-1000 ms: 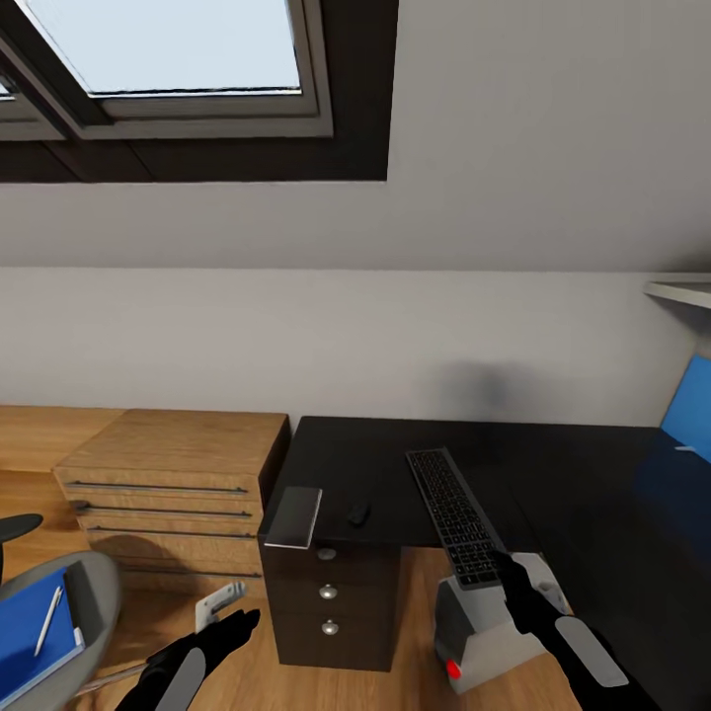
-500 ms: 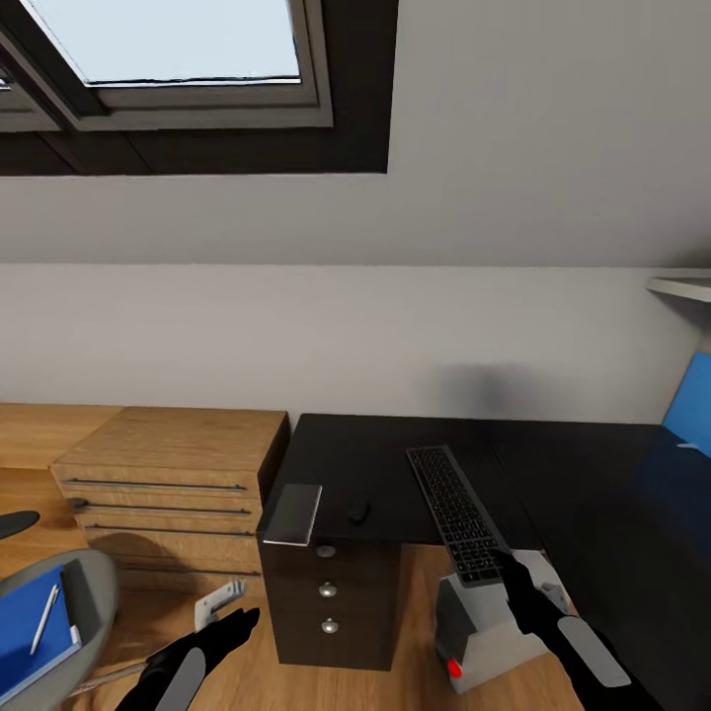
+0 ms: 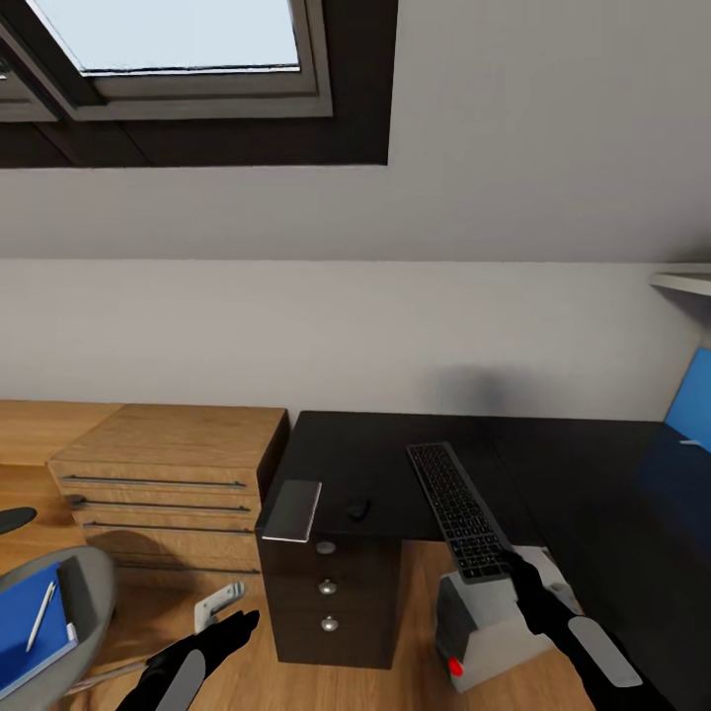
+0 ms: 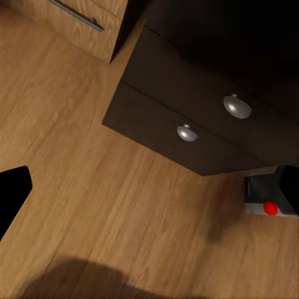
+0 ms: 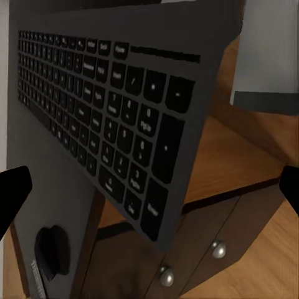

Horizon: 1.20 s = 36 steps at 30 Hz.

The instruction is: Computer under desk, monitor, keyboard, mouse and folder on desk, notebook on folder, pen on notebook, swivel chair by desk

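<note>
The slim keyboard [image 3: 456,511] lies on the black desk [image 3: 375,449], its near end jutting past the front edge above the grey computer [image 3: 489,624]. My right gripper [image 3: 515,575] is open just right of that near end; the right wrist view shows the keyboard [image 5: 106,124] and mouse [image 5: 50,250] ahead. The mouse [image 3: 358,511] and dark notebook [image 3: 293,511] rest near the desk's left corner. The blue folder [image 3: 30,632] with the white pen [image 3: 41,614] lies on the swivel chair [image 3: 84,583]. My left gripper [image 3: 235,624] hangs open over the floor. The monitor is out of view.
A light wooden drawer chest [image 3: 168,474] stands left of the desk's dark drawer unit [image 3: 331,602], which the left wrist view sees close up as the drawer unit [image 4: 187,118]. A blue panel [image 3: 696,400] and a shelf edge [image 3: 681,284] sit at far right.
The camera has turned slightly, sliding the chair and folder leftward in the picture. My right gripper has eased a little to the right of the keyboard's near end. The left arm has kept still.
</note>
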Tool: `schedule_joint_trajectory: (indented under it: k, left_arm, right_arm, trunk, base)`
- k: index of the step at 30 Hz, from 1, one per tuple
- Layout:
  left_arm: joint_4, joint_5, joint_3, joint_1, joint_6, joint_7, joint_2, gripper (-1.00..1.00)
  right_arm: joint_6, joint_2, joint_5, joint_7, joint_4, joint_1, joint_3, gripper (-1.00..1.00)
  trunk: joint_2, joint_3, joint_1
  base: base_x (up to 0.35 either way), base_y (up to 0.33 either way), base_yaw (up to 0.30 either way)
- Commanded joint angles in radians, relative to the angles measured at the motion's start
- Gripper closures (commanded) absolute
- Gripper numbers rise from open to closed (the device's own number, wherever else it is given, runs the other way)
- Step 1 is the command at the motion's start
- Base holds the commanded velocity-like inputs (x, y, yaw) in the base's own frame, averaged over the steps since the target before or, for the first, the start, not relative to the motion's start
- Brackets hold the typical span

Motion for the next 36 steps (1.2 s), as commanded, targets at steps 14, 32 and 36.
schedule_joint_trajectory:
  k: [14, 32, 36]
  left_arm:
    - [-0.001, 0.009, -0.004, -0.001, 0.001, 0.01, 0.003, -1.0]
    - [-0.001, 0.009, -0.003, -0.001, 0.0, 0.009, 0.004, -1.0]
    - [-0.001, 0.009, -0.003, -0.001, 0.0, 0.01, 0.004, -1.0]
  right_arm:
    - [0.012, -0.008, -0.007, 0.0, -0.001, 0.0, -0.035, -1.0]
    - [0.01, -0.006, -0.007, 0.0, -0.001, 0.0, -0.035, -1.0]
    - [0.008, -0.006, -0.006, 0.001, -0.001, 0.0, -0.034, -1.0]
  trunk:
    - [-0.099, -0.045, 0.054]
    - [-0.225, -0.102, 0.123]
    - [-0.253, -0.114, 0.138]
  base:
    - [0.0, 0.0, 0.0]
    - [0.0, 0.0, 0.0]
    - [0.0, 0.0, 0.0]
